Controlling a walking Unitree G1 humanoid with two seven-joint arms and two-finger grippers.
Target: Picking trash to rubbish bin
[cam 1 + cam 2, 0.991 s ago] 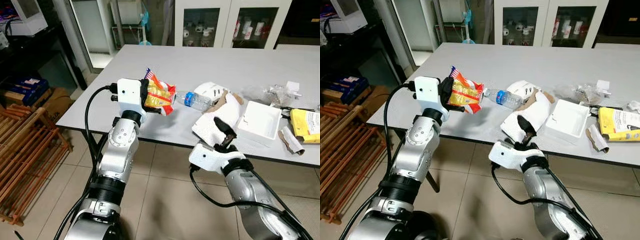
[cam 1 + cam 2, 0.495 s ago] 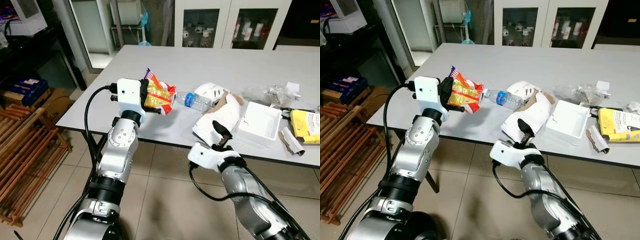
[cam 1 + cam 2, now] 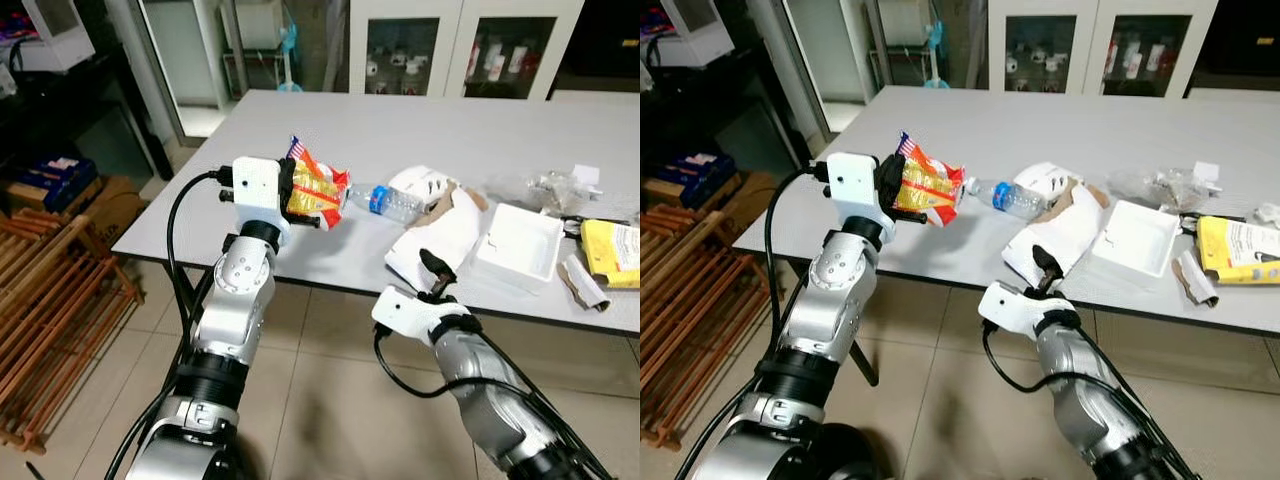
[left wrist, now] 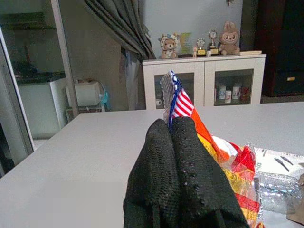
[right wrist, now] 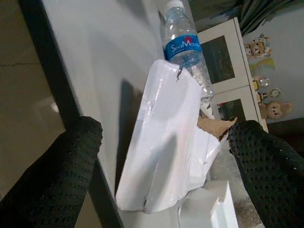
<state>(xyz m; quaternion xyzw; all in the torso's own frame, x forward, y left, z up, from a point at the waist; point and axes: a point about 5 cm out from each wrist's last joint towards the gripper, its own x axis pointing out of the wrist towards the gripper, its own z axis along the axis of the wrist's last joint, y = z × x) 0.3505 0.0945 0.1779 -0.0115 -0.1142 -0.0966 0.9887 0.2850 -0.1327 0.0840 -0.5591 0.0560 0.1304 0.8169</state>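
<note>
I have the left gripper raised above the near left corner of the grey rectangular table, its black fingers pressed together on a crumpled orange, yellow and red snack wrapper with a stars-and-stripes patch at its top. The wrapper hangs in the air over the table, clear of the surface.

My right gripper sits low at the table's front edge with its fingers spread wide, one below the edge and one above. Between them lies a white folded piece of cardboard packaging flat on the table. A clear plastic water bottle with a blue label lies just behind the cardboard, touching it. A white shallow square box rests just beside the cardboard on its right.
</note>
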